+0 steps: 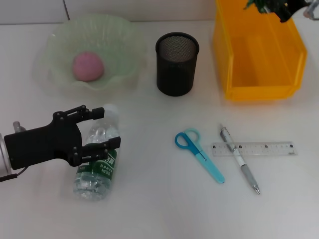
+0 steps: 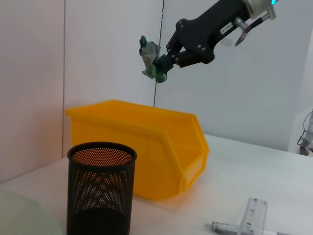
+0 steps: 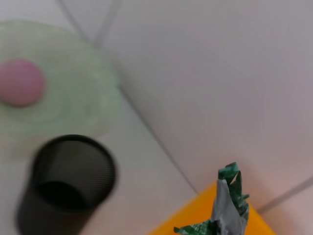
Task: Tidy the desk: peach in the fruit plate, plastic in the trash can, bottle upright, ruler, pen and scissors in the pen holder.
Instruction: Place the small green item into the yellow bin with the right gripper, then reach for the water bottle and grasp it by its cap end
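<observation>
My right gripper [image 1: 271, 7] is shut on crumpled green plastic [image 1: 257, 4] and holds it above the yellow bin [image 1: 259, 84] at the back right. The left wrist view shows that gripper [image 2: 164, 63] with the plastic [image 2: 149, 58] high over the bin [image 2: 146, 147]. My left gripper [image 1: 102, 132] is open, its fingers above the upper part of a clear bottle [image 1: 97, 164] that lies on its side at the front left. A pink peach [image 1: 88, 66] sits in the green plate [image 1: 119, 35]. Blue scissors [image 1: 199, 155], a pen [image 1: 240, 160] and a clear ruler [image 1: 254, 148] lie at the front right.
The black mesh pen holder [image 1: 177, 63] stands empty between the plate and the bin. The pen lies across the ruler. A wall runs close behind the bin.
</observation>
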Controlling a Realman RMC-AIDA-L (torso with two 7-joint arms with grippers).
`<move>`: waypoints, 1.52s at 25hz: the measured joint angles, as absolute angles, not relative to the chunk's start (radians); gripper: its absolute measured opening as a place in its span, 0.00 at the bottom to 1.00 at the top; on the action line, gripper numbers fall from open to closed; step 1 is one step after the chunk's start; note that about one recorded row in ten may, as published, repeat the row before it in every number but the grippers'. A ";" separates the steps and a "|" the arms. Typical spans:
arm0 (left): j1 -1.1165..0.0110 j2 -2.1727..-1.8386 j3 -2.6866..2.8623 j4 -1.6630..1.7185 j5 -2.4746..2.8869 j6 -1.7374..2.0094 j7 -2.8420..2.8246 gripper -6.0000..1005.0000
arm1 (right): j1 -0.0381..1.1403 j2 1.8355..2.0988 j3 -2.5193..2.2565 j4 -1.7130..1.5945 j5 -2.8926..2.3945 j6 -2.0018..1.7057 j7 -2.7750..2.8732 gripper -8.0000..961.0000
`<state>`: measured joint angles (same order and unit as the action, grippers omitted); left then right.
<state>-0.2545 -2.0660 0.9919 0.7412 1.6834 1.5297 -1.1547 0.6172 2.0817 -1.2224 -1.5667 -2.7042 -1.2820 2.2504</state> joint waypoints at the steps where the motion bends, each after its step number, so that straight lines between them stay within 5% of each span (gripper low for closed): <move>1: -0.255 -2.066 0.992 0.741 1.682 1.532 -1.155 0.82 | 0.617 2.082 -1.211 -1.529 -2.704 -1.251 2.251 0.02; 10: -0.256 -2.068 0.990 0.747 1.668 1.558 -1.160 0.82 | 0.629 2.081 -1.174 -1.309 -2.690 -1.140 2.339 0.03; 20: -0.248 -2.067 0.999 0.864 1.605 1.605 -1.342 0.82 | 0.456 2.080 -1.131 -1.443 -2.326 -1.118 2.231 0.38; 27: -0.155 -2.068 1.139 1.429 1.810 1.481 -1.974 0.82 | 0.130 2.086 -1.185 -1.455 -1.740 -1.142 1.682 0.61; 34: -0.180 -2.072 1.325 1.772 2.185 1.392 -2.635 0.82 | 0.014 2.087 -1.205 -1.252 -1.525 -1.263 1.356 0.88; 38: -0.226 -2.072 1.390 1.778 2.309 1.391 -2.754 0.82 | 0.010 2.088 -1.206 -1.156 -1.502 -1.298 1.265 0.88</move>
<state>-0.2264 -2.0719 1.3901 1.7784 2.3087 1.3912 -2.7539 0.0104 2.0876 -1.2065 -1.1559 -1.5019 -1.2981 1.2652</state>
